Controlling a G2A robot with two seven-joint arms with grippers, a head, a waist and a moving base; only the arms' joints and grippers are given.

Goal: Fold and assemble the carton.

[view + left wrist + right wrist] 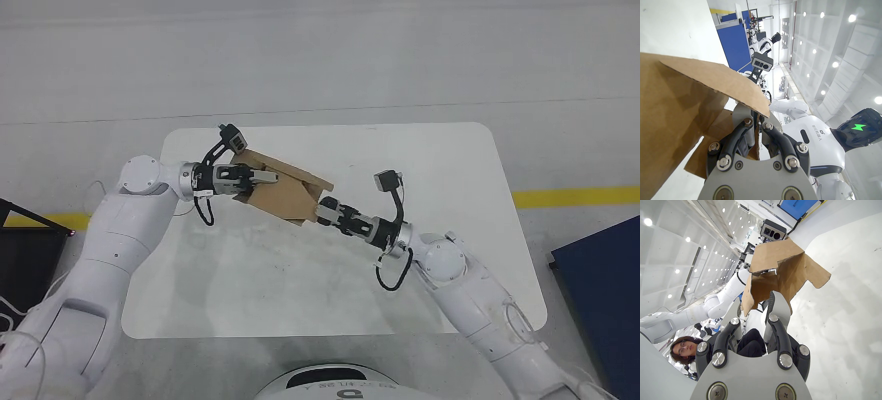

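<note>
**Carton held between my two grippers, over the far side of the table**

My left gripper (262, 177) sits at the left end of the carton (290, 190). In my left wrist view the fingers (772, 132) are drawn together and clamped on the edge of one cardboard panel, which stands upright in the narrow slot between them. The rest of the brown carton spreads away from that grip, with one wide flap folded out over my fingertips and the inside walls in shade below it.

The carton itself is half opened, not yet squared up, with its flaps loose. It lies slantwise over the far-middle part of the white table (430, 190), one end at each gripper. I cannot tell whether any corner of it touches the tabletop.

My right gripper (322, 211) is at the carton's right end, its tips just at the cardboard's edge. In my right wrist view these fingers (779, 306) stand apart, with a clear gap between them. The pointed corner of a lower flap hangs into that gap, close to one finger, and the other finger lies in front of the neighbouring panel. They are not pinched on anything.
</note>
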